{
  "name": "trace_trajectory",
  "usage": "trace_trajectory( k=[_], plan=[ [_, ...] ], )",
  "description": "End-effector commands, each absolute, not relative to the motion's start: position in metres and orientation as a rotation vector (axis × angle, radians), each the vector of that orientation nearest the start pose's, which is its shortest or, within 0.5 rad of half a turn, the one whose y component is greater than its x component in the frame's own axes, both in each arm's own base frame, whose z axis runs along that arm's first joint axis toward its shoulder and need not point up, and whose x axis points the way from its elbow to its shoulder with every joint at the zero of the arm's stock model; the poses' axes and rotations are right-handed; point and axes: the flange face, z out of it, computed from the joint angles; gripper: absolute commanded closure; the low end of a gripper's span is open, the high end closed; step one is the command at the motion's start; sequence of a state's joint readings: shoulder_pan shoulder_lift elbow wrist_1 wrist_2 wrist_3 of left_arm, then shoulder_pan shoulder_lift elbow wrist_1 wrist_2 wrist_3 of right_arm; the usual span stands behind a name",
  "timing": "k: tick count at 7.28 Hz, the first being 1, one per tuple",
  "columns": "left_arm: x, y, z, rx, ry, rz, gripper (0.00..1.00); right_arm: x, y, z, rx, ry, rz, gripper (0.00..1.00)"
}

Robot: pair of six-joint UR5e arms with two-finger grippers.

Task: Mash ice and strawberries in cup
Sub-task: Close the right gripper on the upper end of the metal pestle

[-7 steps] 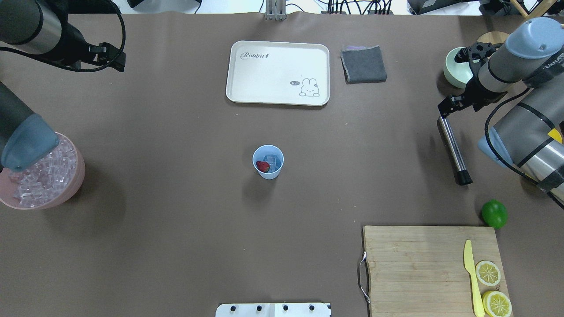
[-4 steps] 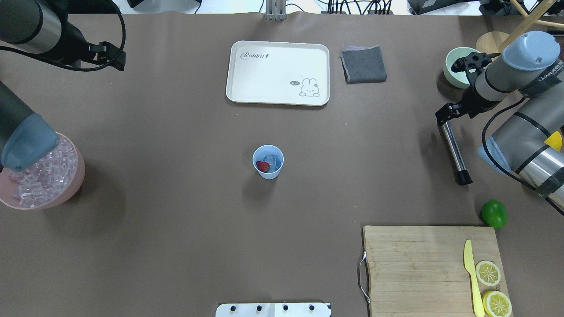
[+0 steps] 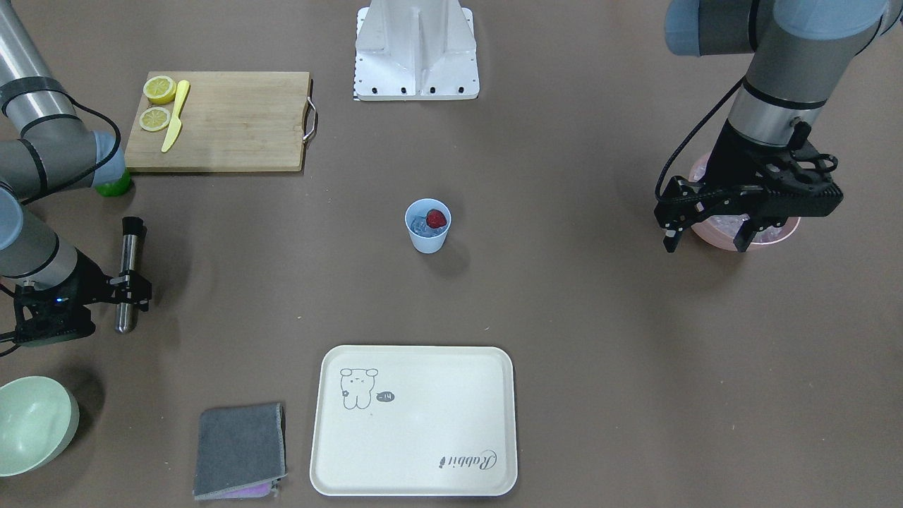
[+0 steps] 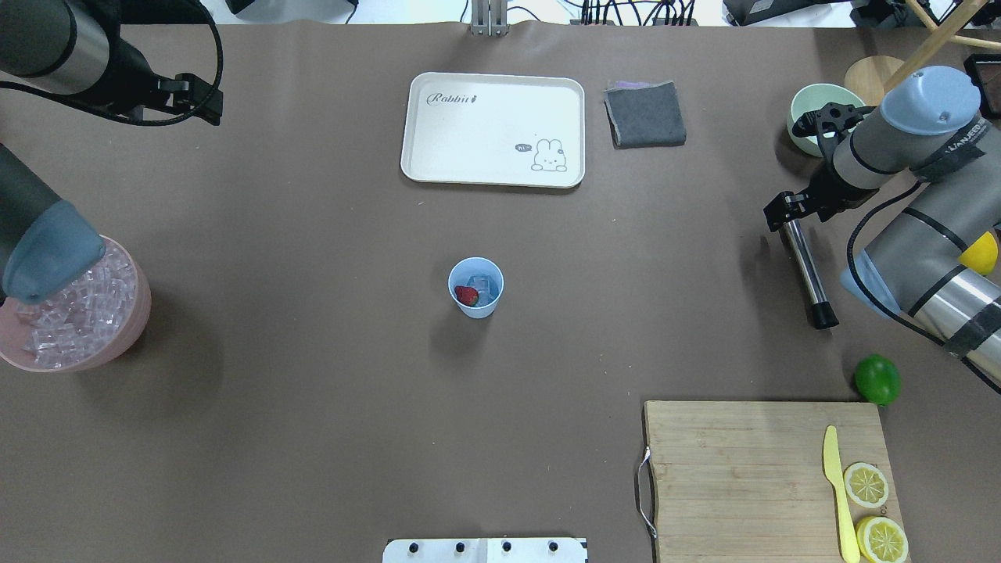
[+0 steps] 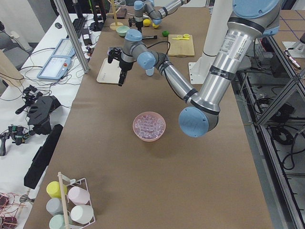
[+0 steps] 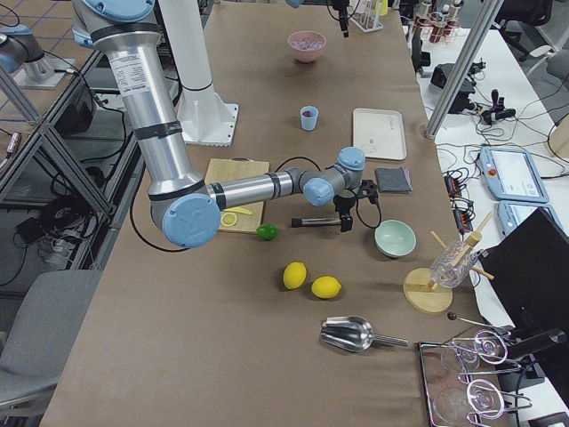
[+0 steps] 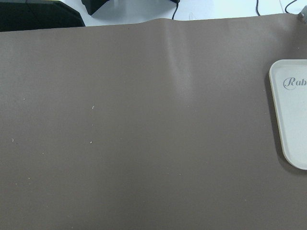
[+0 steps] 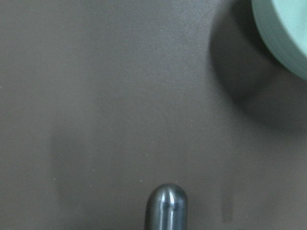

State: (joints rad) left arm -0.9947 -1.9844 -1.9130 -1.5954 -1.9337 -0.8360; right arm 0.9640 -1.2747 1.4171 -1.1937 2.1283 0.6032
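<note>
Cup (image 4: pixel 475 305) stands mid-surface holding ice (image 4: pixel 484 285) and strawberry (image 4: pixel 466 295); left end effector (image 3: pixel 704 243) hangs spread open at 10 o'clock from it; right end effector (image 3: pixel 128 293) straddles metal muddler (image 4: pixel 805 270) at 3 o'clock, cannot tell if clenched

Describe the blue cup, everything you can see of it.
The cup is small, light blue and tapered, plastic by the look of it, with no handle. It stands upright near the middle of the brown table cover, on the robot's side of the cream tray and apart from it. Inside, one red strawberry lies against clear ice cubes; both look whole, not yet mashed. Nothing touches the cup's outside.
</note>
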Motion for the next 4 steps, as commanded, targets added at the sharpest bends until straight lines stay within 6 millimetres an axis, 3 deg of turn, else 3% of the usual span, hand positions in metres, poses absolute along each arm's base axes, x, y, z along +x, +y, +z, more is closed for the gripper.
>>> trace_trajectory(
  k=[1, 3, 4],
  plan=[
    [0.240, -0.551, 0.278, 0.364, 0.763, -0.103, 0.02, -0.306, -0.569, 0.536, 0.090, -0.740, -0.125, 0.59],
    [0.241, -0.551, 0.277, 0.364, 0.762, -0.105, 0.03, -0.304, -0.567, 0.546, 0.102, -0.744, -0.135, 1.00],
    [0.240, -0.551, 0.278, 0.363, 0.763, -0.105, 0.02, -0.304, -0.569, 0.530, 0.125, -0.771, -0.147, 1.00]
  ],
)
